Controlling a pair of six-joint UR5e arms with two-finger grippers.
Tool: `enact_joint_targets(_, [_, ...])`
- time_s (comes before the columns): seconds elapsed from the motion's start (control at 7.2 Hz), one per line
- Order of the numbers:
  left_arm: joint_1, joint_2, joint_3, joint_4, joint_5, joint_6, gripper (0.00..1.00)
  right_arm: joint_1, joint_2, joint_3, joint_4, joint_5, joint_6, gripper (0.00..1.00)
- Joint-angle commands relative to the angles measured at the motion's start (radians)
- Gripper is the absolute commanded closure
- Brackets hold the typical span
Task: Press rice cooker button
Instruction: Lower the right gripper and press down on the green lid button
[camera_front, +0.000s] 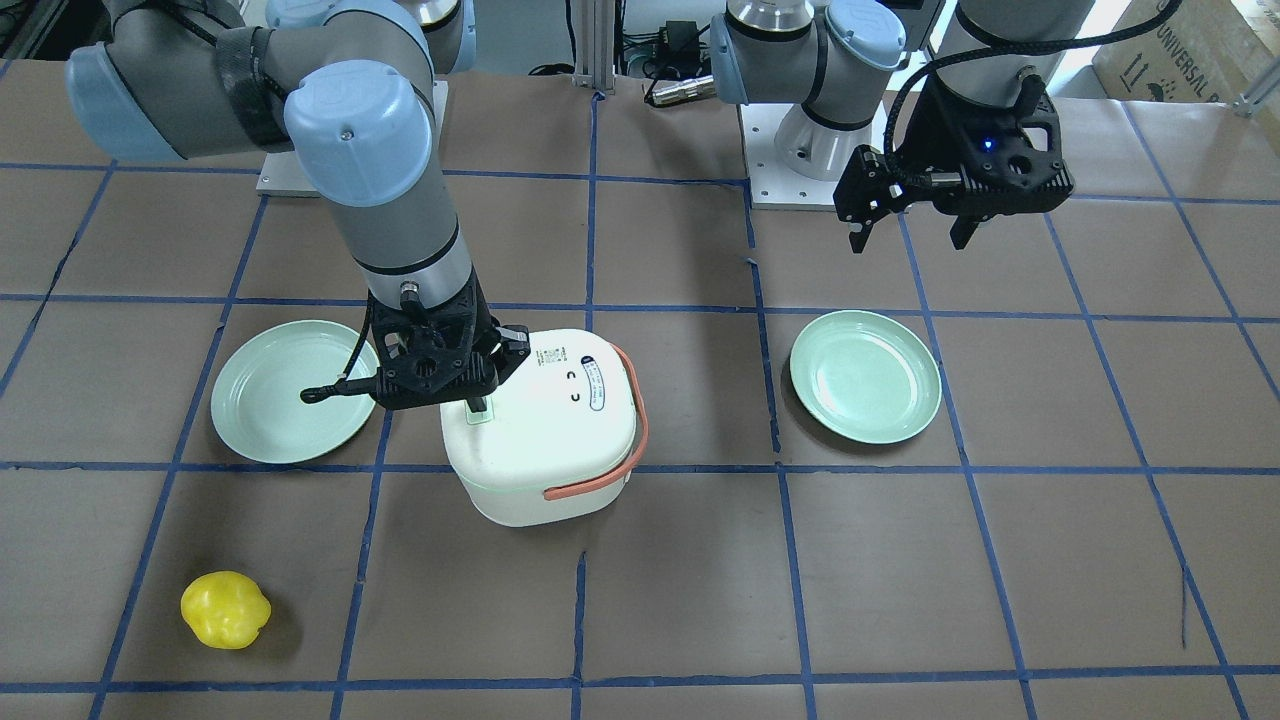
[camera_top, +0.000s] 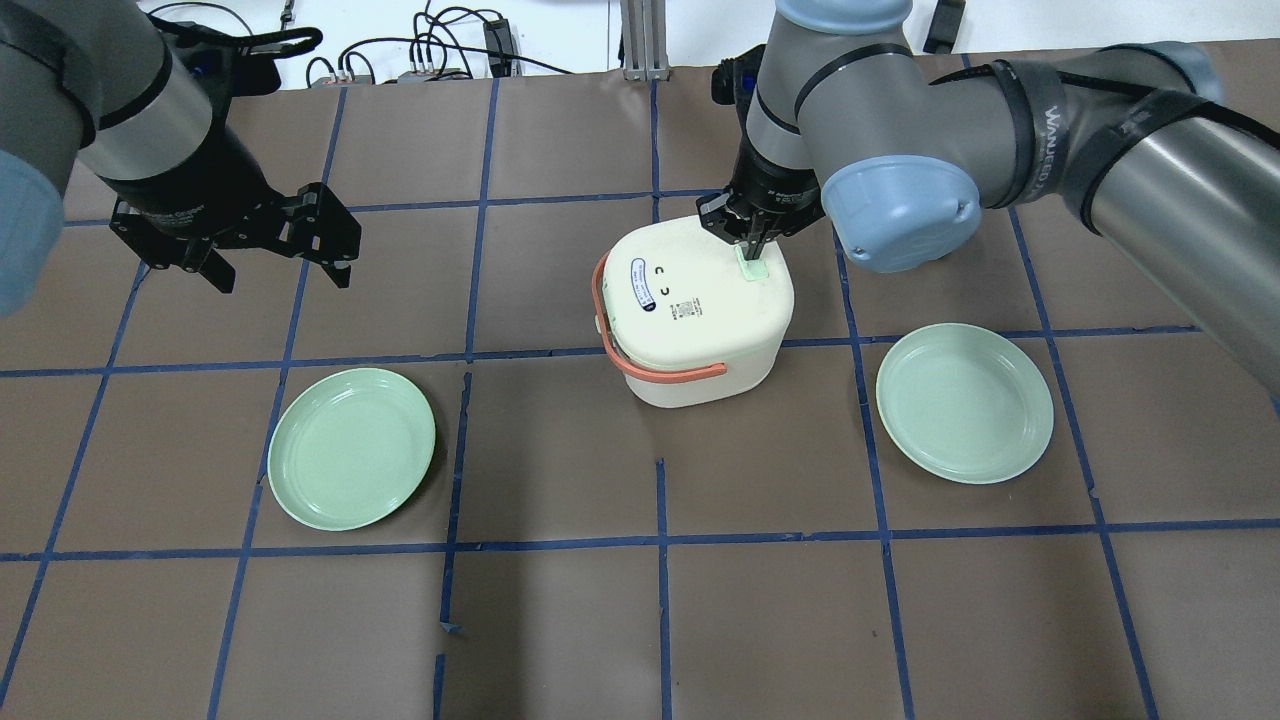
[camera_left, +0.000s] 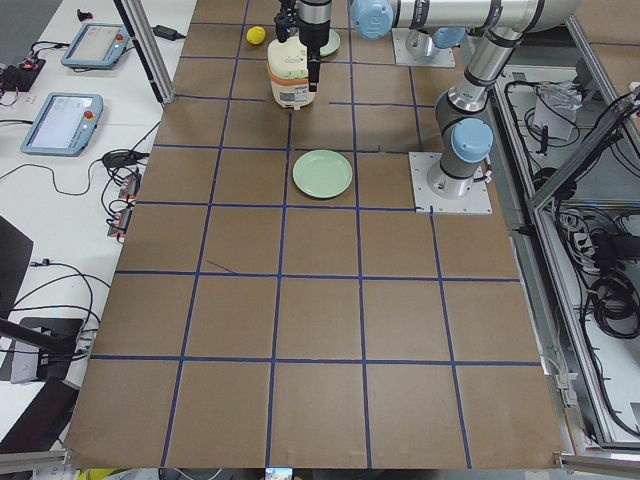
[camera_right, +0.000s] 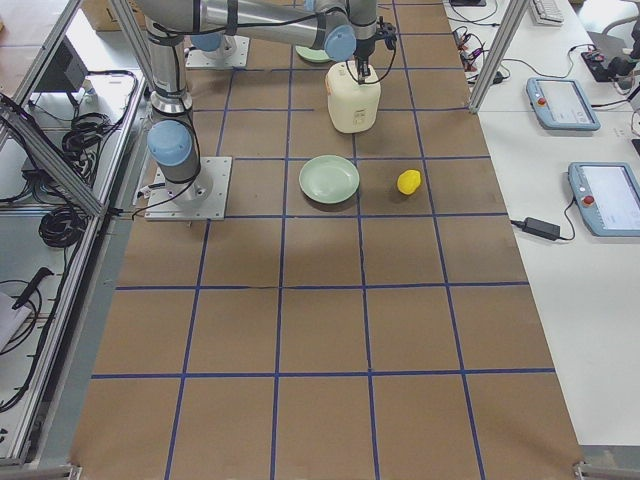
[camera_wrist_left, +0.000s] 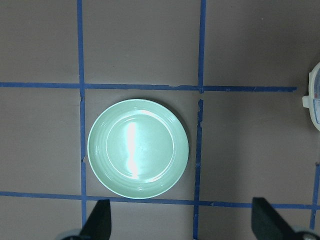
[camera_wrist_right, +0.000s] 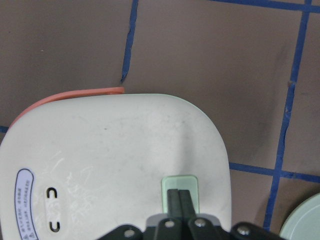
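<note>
The white rice cooker (camera_top: 700, 320) with a salmon-orange handle (camera_top: 660, 372) stands closed mid-table; it also shows in the front view (camera_front: 545, 430). A small mint-green button (camera_wrist_right: 180, 192) sits near one corner of its lid. My right gripper (camera_wrist_right: 179, 197) is shut, its fingertips together and resting on that button (camera_top: 752, 266). My left gripper (camera_top: 275, 265) is open and empty, held above the table to the left of the cooker, over a green plate (camera_wrist_left: 138, 148).
Two mint-green plates lie on either side of the cooker (camera_top: 352, 446) (camera_top: 964, 402). A yellow pepper-like object (camera_front: 226, 609) lies near the table's front on my right side. Blue tape lines grid the brown table.
</note>
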Motion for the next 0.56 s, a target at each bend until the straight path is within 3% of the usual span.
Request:
enact_joint_targets(0.0, [0.000,0.000,0.000,-0.002,0.000,0.000,0.00,-0.002,0.001,0.013,-0.003,0.001,-0.001,0.94])
enact_joint_targets(0.42, [0.000,0.000,0.000,0.000,0.000,0.000,0.00,-0.002,0.010,0.016,-0.008,0.002,-0.001,0.94])
